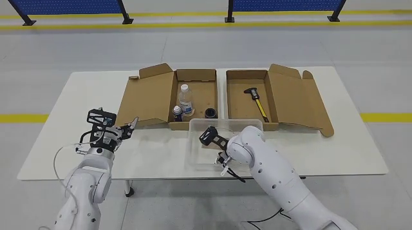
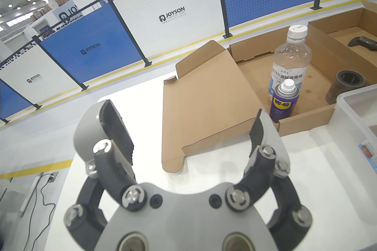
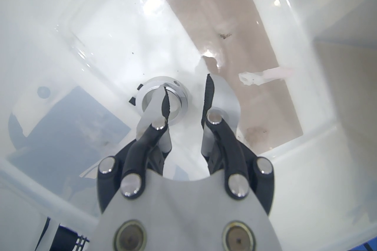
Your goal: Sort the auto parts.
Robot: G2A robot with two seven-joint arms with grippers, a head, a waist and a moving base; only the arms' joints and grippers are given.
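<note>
Two tools, both spread: right tool (image 3: 186, 83) down in the clear bin (image 3: 88, 28), half-open, one finger hovering over the silver ring (image 3: 183, 97) on its floor. Left tool (image 2: 182, 109) gapes wide above the bench (image 2: 294, 175), empty.

The table (image 1: 161, 156) was white. The cardboard box (image 1: 239, 104) around the hammer (image 1: 258, 104) was plain brown. The hammer had a yellow handle and a black head. The spray can (image 2: 283, 103) was blue and yellow, with a white cap. The metal ring (image 3: 181, 95) was silver.
</note>
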